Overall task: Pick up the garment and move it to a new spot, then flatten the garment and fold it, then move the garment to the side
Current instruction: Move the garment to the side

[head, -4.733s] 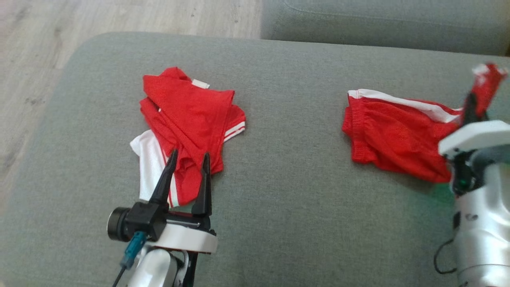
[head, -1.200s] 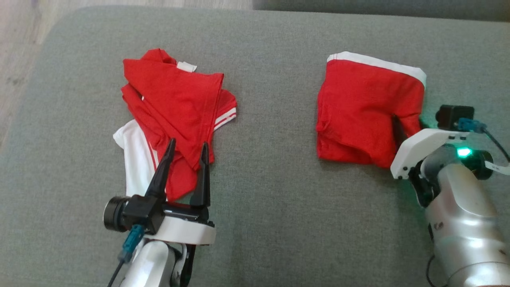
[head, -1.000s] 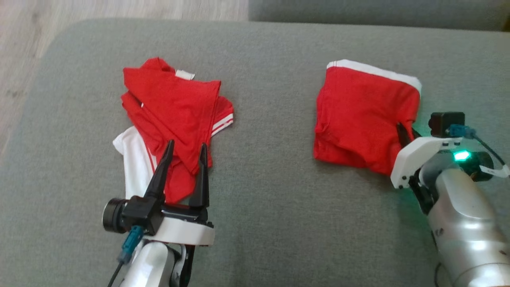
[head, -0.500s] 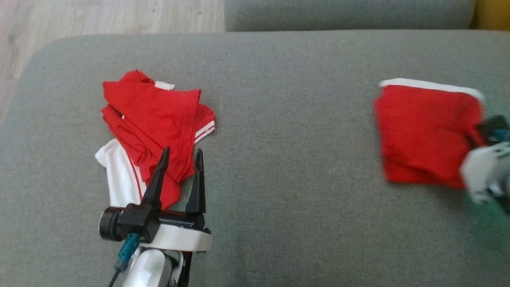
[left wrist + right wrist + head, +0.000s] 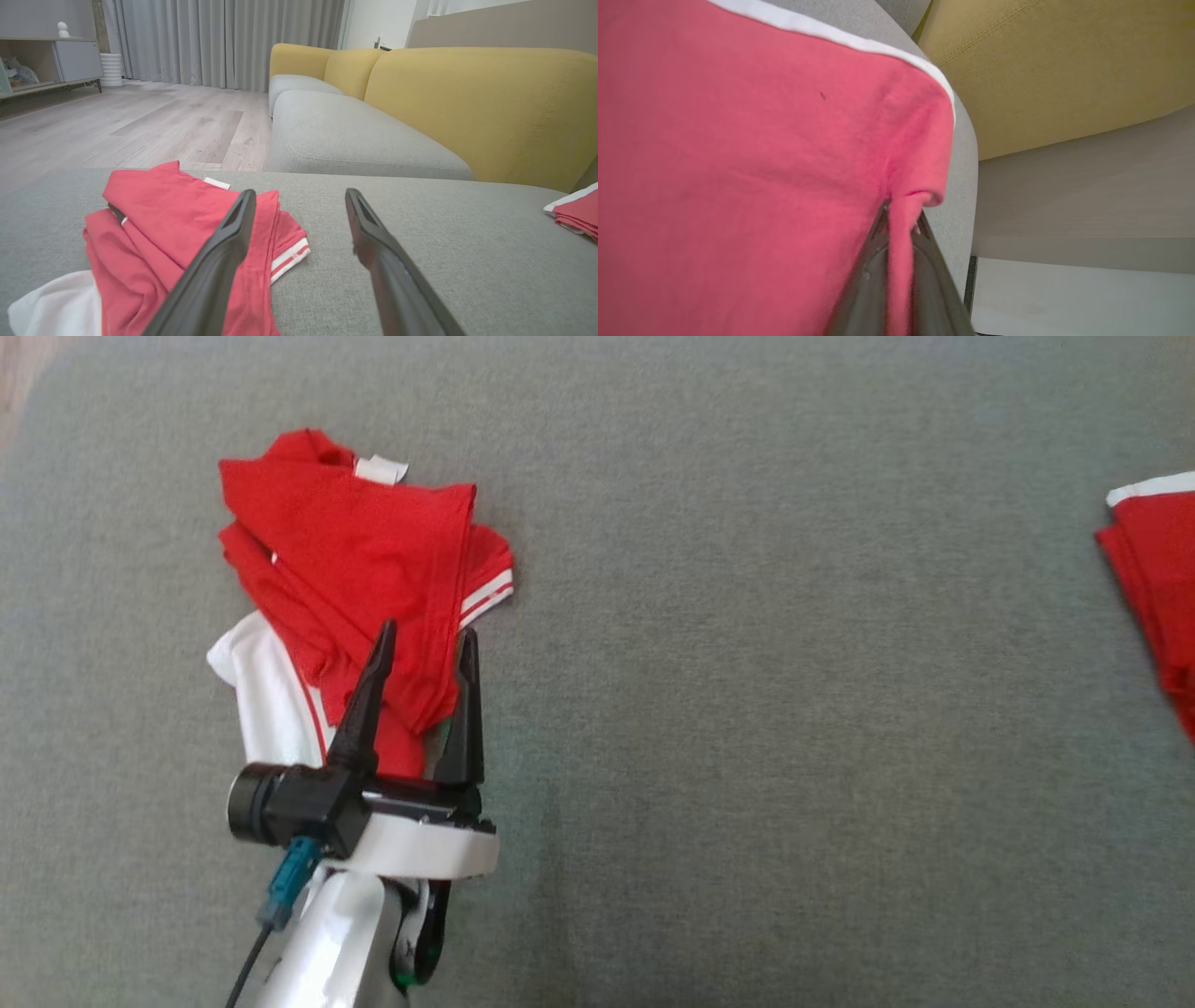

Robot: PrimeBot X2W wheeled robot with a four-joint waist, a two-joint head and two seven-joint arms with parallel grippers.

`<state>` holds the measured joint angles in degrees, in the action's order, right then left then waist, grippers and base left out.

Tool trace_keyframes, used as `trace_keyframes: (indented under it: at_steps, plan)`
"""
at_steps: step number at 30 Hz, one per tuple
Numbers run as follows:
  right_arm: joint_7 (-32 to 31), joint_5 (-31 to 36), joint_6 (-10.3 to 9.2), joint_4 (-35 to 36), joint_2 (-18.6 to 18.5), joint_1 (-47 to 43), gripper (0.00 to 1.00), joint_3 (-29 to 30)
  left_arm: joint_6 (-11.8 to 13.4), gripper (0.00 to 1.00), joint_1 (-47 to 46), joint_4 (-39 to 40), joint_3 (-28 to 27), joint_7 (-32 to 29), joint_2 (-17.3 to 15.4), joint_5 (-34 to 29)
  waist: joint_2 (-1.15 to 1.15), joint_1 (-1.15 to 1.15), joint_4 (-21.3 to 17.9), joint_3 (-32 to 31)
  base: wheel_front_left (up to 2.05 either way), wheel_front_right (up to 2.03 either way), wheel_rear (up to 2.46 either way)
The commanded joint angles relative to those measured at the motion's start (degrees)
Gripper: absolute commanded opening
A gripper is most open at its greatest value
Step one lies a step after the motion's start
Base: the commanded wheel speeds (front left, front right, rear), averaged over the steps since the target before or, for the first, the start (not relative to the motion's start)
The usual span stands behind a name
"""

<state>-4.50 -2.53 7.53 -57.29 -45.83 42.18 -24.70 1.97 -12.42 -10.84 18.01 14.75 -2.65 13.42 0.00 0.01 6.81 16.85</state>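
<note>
Here, right gripper point(image 5: 902, 212), lower centre, clenched on a thin pinch of the shorts point(image 5: 738, 163); dragging could slip it or undo the fold. Left gripper point(image 5: 426, 633) spread, empty.

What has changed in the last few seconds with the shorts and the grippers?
The right gripper, shut on the folded red shorts, finished the fold and dragged them across the grey cushion toward the robot's right, away from the crumpled red-and-white garment. That garment and the open left gripper over it stayed put.
</note>
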Motion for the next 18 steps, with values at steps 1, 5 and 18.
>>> trace_keyframes:
  at_steps: [1,5,18]
  plan:
    - [0.03,0.55,-0.04,0.48,-2.67,-0.27,0.00,0.37,-0.10,1.00,-2.02,2.01,-1.54,0.25,-0.22,0.46,0.00,-0.01,0.77,1.02,0.00,0.00,0.00]
    - [-0.92,1.75,-0.04,0.34,-1.92,0.01,0.00,2.61,0.04,1.00,-2.51,1.88,-1.22,0.25,-0.22,0.52,0.00,-0.01,1.08,1.35,0.00,0.00,0.00]
    - [-1.29,7.07,-0.04,3.70,5.02,-3.00,1.00,14.90,0.54,1.00,-0.97,1.07,-2.22,0.25,-0.22,0.02,0.00,-0.01,-0.98,-4.46,0.00,0.00,0.00]
